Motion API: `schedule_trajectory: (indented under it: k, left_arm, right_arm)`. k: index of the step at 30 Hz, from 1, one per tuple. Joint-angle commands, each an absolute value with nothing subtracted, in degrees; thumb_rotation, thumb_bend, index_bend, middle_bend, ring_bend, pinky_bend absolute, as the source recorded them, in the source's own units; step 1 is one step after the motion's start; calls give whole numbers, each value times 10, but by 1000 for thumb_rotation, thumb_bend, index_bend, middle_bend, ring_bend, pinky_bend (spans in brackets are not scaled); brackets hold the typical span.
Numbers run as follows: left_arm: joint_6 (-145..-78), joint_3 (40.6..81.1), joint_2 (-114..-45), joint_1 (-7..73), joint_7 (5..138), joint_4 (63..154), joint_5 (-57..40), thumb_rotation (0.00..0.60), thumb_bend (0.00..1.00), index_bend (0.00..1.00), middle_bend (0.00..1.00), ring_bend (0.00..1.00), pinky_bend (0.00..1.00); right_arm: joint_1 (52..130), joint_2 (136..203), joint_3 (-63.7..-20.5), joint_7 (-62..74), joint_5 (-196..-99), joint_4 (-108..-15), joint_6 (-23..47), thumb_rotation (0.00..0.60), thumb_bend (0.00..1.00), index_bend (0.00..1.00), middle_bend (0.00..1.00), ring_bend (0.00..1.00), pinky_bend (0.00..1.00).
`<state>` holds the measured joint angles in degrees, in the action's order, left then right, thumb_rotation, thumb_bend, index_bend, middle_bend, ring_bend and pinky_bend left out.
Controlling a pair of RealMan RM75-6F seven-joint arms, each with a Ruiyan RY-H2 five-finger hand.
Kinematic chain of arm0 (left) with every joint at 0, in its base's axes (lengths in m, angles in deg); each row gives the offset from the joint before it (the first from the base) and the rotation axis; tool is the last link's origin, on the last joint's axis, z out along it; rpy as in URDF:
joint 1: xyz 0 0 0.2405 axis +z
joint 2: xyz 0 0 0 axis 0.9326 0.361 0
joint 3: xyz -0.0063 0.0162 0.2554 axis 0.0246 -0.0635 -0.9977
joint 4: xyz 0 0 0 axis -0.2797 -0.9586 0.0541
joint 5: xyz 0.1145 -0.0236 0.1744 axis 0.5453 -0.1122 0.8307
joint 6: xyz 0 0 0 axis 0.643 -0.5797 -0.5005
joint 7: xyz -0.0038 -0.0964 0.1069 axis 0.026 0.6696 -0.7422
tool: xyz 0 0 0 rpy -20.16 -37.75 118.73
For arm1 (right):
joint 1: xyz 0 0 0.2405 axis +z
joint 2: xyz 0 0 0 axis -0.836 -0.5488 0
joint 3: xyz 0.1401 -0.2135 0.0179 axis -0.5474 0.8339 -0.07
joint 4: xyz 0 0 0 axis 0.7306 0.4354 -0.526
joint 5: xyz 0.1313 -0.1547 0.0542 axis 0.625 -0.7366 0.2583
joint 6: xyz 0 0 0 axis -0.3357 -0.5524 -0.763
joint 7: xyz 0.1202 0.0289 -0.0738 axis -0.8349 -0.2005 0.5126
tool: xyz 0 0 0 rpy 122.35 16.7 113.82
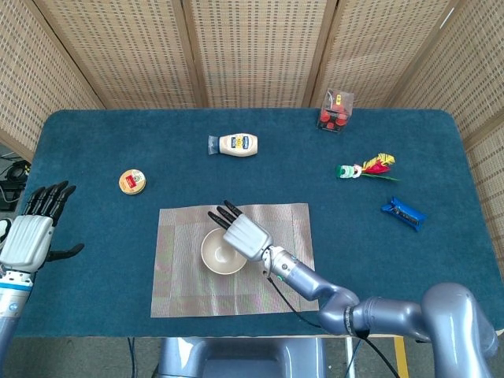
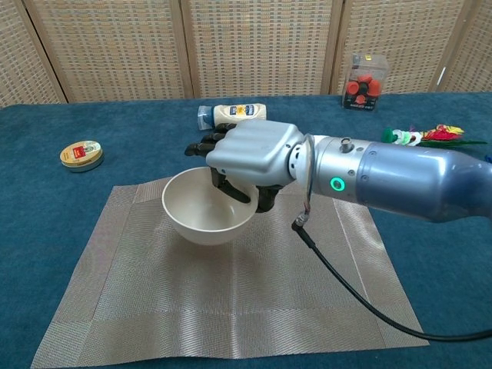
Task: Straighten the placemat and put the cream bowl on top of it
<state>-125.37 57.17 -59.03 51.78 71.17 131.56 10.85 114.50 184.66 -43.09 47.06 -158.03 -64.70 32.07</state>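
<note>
Right hand (image 2: 254, 157) holds the cream bowl (image 2: 207, 206) by its rim: one finger hooked down inside the right wall, thumb outside. A rim pinch keeps the base free, so the bowl can go down flat with no fingers trapped beneath.

Bowl sits over the middle of the placemat (image 1: 181, 283), a little toward the worktop's left side. From the chest view it appears at or just above the weave; cannot tell whether its base touches. Bowl is upright, mouth up, empty.

Placemat lies near the front edge of the worktop (image 1: 94, 126), its sides roughly square to that edge, with a faint centre crease. Straightening looks done; what remains, by my reading, is setting down and letting go.

Left hand (image 1: 31, 232) waits off the front-left corner, fingers spread and holding nothing, kept clear of the right arm's reach.

Other items are well away from the mat:
- mayonnaise bottle (image 1: 236, 145) on its side toward the back edge
- small round tin (image 1: 132, 182) at the left
- clear box of red pieces (image 1: 335, 110) near the back-right corner
</note>
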Motion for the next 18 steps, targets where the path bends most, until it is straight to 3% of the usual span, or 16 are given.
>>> schedule_trajectory:
  k: [1,11,13,14,16,18]
  left_arm:
    - [-1251,574,-589,518,715,1315,106,600,0,0,0,0,0]
    - [-1243,576,-588,517,718,1314,107,600,0,0,0,0,0]
    - [-1243,577,-588,518,718,1314,107,600,0,0,0,0,0]
    - [-1243,577,-588,518,717,1314,107,600,0,0,0,0,0]
    - [-1242,577,-589,518,716,1315,106,600,0,0,0,0,0]
    - [-1240,577,-590,518,714,1315,107,600,0,0,0,0,0]
  right_arm:
    - [1158,1872,-433,477,-1573,-616,324,600,486,730,0,0,0]
    - [1157,1889,-415,463,-1568,-573,323,600,477,701,0,0,0]
    - [1156,1888,-409,460,-1570,-571,323,600,367,487,0,0,0]
    - [1155,1886,-406,459,-1573,-570,323,600,258,322,0,0,0]
    - [1154,1883,-402,455,-1577,-572,321,600,80,115,0,0,0]
    - [1151,1880,-402,450,-1577,-579,317,600,3,31,0,0,0]
